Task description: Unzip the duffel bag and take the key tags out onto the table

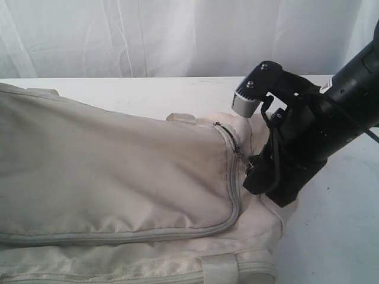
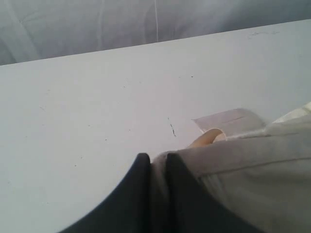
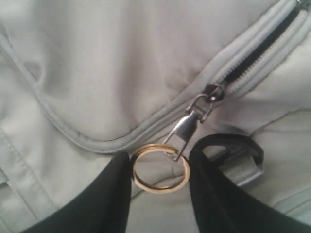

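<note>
Around zipper ring (image 3: 137, 182), right claw (image 3: 161, 154).

**Cream Bag, Grey Zip, One Gold Ring**

The duffel bag (image 1: 106, 160) is plain cream, its zipper (image 1: 235, 195) pale grey. The zipper pull (image 3: 187, 127) is silver, the ring (image 3: 146, 184) gold. Left claw (image 2: 154, 162) and right claw (image 3: 160, 165) are black. The tabletop (image 2: 87, 111) is white with small dark specks.

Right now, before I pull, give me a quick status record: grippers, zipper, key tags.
left gripper: shut on a fold of the duffel bag
right gripper: straddles the gold ring on the zipper pull; grip unclear
zipper: open a short way, mostly closed
key tags: not visible
table: bag lies on it
</note>
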Robot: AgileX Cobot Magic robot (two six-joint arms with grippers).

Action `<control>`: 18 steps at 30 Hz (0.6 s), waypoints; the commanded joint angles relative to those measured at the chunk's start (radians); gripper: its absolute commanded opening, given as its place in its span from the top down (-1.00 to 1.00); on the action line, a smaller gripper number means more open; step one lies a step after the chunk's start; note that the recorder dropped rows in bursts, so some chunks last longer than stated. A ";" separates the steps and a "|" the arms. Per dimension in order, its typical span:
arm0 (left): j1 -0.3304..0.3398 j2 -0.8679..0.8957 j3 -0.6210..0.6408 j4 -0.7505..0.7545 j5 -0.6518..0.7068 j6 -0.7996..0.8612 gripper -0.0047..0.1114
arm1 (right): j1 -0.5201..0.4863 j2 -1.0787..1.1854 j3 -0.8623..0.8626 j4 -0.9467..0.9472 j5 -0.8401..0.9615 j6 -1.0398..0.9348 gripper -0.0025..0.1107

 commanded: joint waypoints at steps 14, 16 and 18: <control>0.006 -0.031 -0.031 -0.147 0.123 0.045 0.51 | 0.002 -0.006 -0.002 0.064 0.081 0.087 0.96; 0.006 -0.031 -0.031 -0.162 0.188 0.045 0.08 | 0.002 -0.006 -0.002 0.062 0.065 0.087 0.96; 0.006 -0.031 -0.033 -0.199 0.285 0.054 -0.20 | 0.002 -0.006 -0.002 0.062 0.037 0.087 0.96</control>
